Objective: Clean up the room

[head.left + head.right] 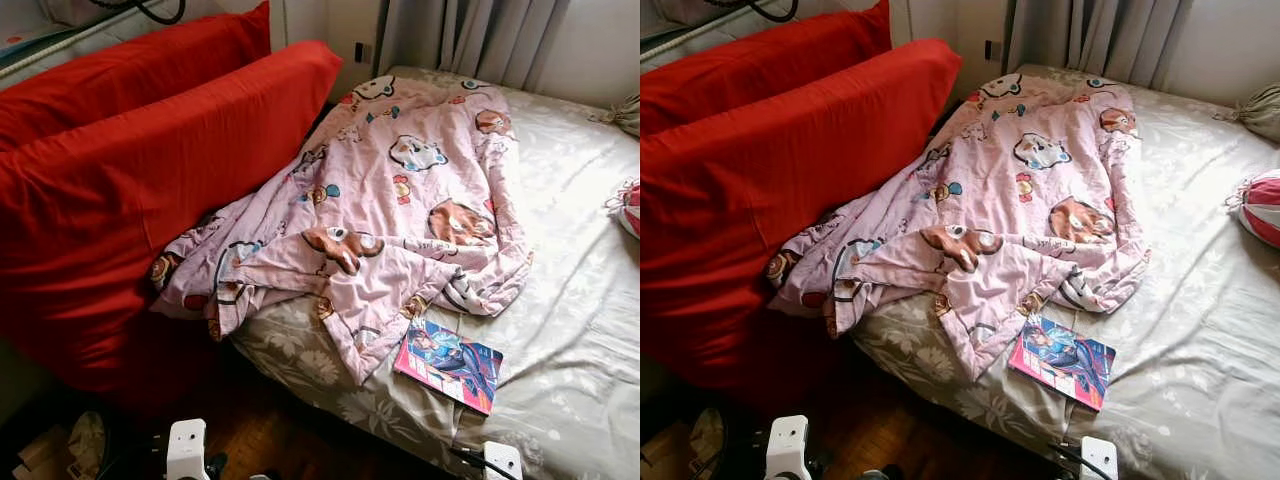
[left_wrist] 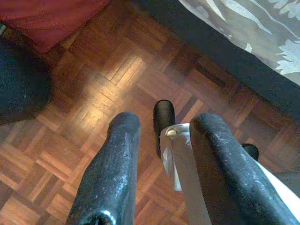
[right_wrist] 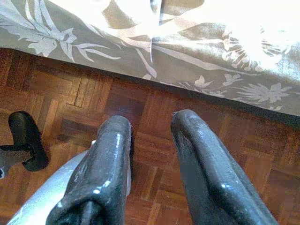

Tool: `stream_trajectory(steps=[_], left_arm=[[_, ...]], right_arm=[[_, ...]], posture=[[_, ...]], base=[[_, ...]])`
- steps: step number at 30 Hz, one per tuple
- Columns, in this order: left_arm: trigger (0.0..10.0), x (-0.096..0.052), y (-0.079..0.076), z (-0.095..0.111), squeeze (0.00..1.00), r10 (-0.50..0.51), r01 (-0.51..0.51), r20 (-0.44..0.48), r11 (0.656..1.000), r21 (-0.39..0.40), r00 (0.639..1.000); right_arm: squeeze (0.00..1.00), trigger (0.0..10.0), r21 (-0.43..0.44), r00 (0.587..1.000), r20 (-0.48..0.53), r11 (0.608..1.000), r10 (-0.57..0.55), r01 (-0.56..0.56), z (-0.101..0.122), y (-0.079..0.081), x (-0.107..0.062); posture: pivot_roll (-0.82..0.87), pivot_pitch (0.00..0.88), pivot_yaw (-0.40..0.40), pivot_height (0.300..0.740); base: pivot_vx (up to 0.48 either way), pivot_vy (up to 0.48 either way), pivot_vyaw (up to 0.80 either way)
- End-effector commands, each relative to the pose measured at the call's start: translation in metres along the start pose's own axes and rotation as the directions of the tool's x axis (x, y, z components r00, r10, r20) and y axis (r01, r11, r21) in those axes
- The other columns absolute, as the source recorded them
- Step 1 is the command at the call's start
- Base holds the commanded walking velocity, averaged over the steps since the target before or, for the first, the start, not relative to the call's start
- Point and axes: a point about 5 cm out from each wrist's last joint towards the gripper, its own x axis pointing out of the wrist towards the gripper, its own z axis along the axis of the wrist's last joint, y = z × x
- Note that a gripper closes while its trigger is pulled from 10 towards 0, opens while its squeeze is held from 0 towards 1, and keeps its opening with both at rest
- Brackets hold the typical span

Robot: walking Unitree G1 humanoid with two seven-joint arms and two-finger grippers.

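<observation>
**Both arms low beside an unmade bed**

The left end effector point(image 2: 161, 126) hangs over the parquet floor point(image 2: 93, 103), its two black fingers point(image 2: 117, 154) apart with nothing between them. Beyond its tips lies the dark gap under the bed, and off to one side the foot of a red cushion point(image 2: 51, 18).

The right end effector point(image 3: 150, 124) also hangs above the parquet, fingers spread and empty, with the leaf-patterned bed sheet point(image 3: 197, 61) draping down just ahead of its tips.

Up on the bed point(image 1: 570, 300), well above and ahead of both end effectors, a pink cartoon-print blanket point(image 1: 400, 200) lies crumpled, one side bunched against two large red cushions point(image 1: 150, 170) nearer the left end effector. A colourful magazine point(image 1: 450, 362) lies on the sheet at the bed's near edge, touching the blanket's lower corner, closer to the right end effector. A red-and-white striped object point(image 1: 1262, 205) sits far out on the right side.
</observation>
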Motion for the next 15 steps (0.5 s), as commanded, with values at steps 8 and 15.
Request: stream_trajectory(steps=[8,15], left_arm=[[10.0,-0.0025,0.0052,-0.0089,0.0,0.014,-0.014,-0.035,1.0,0.0,0.999],[10.0,-0.0026,0.0052,-0.009,0.0,0.015,-0.016,-0.034,1.0,-0.002,0.999]], right_arm=[[0.0,10.0,0.0,1.0,-0.018,1.0,-0.005,0.005,-0.0059,-0.0019,-0.0013],[0.0,10.0,0.003,1.0,-0.016,1.0,-0.005,0.005,-0.0059,-0.0021,-0.0013]], posture=[[0.07,0.16,-0.015,0.74],[0.07,0.162,-0.017,0.74]], base=[[0.269,0.0,0.0],[0.27,0.0,0.0]])
